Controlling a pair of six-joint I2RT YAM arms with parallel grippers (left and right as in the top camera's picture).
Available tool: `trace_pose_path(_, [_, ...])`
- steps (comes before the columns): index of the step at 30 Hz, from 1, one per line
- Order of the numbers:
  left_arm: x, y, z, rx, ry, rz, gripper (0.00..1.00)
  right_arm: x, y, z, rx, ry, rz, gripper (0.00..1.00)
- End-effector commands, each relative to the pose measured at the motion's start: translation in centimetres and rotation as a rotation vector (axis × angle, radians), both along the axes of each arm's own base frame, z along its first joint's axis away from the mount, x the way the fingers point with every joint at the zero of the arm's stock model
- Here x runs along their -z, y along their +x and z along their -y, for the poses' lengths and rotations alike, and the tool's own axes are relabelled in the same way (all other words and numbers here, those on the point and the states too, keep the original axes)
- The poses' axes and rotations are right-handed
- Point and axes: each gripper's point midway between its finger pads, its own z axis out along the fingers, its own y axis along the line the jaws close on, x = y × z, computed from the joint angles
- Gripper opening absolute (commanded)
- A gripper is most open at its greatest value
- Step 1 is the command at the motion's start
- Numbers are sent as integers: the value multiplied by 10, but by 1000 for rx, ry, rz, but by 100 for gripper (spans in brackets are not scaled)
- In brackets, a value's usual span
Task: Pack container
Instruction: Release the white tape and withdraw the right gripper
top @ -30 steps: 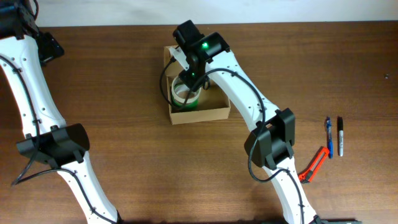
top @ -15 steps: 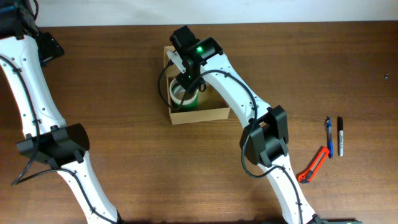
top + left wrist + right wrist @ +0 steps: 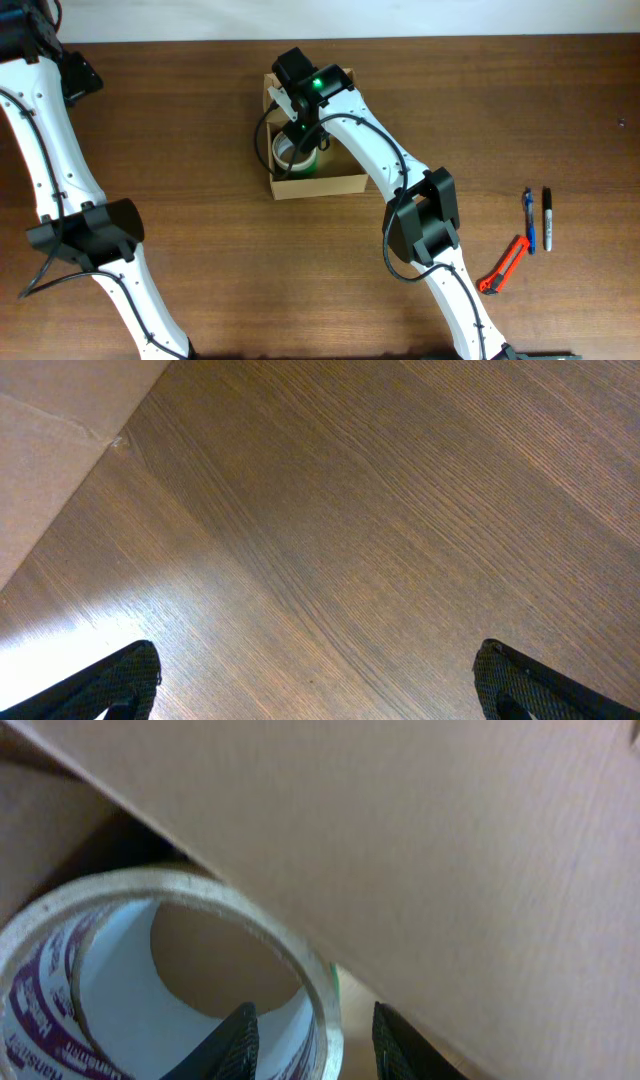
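Observation:
The container (image 3: 322, 186) is an open tan cardboard box at the table's top middle. A white tape roll with purple print (image 3: 291, 154) lies in its left part, with something green under its edge. My right gripper (image 3: 303, 128) reaches down into the box. In the right wrist view its fingers (image 3: 312, 1038) straddle the roll's wall (image 3: 60, 920), one inside and one outside, with small gaps on both sides. A cardboard wall (image 3: 430, 840) rises close beside it. My left gripper (image 3: 320, 682) is open and empty over bare wood.
A blue pen (image 3: 528, 220), a black marker (image 3: 547, 216) and an orange cutter (image 3: 505, 265) lie at the right of the table. A tan surface edge (image 3: 50, 450) shows at the upper left of the left wrist view.
My right gripper has moved down inside the box, and its elbow has swung left. The tape roll stays in the box. The left arm has not moved.

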Motion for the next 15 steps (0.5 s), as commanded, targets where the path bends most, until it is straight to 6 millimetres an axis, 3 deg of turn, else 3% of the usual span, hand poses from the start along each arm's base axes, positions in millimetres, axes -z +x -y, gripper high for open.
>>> trace_pose_path(1, [-13,-6,-1,-15,5,30,100,-31,1,2,26,-8,54,39])
trace_pose_path(3, [-13,-6,-1,-15,5,30,100,-54,1,9,47,-15,91,40])
trace_pose_path(6, [-13,-6,-1,-15,5,30,100,-109,1,22,70,-15,198,46])
trace_pose_path(7, [-13,-6,-1,-15,5,30,100,-143,0,34,94,-21,272,47])
trace_pose_path(9, [-13,-6,-1,-15,5,30,100,-191,-5,51,131,7,357,48])
trace_pose_path(11, [-13,-6,-1,-15,5,30,100,-229,-10,75,182,48,415,48])
trace_pose_path(12, [-13,-6,-1,-15,5,30,100,-249,-12,96,233,69,446,48])
trace_pose_path(15, [-13,-6,-1,-15,5,30,100,-277,-13,160,373,83,500,48])
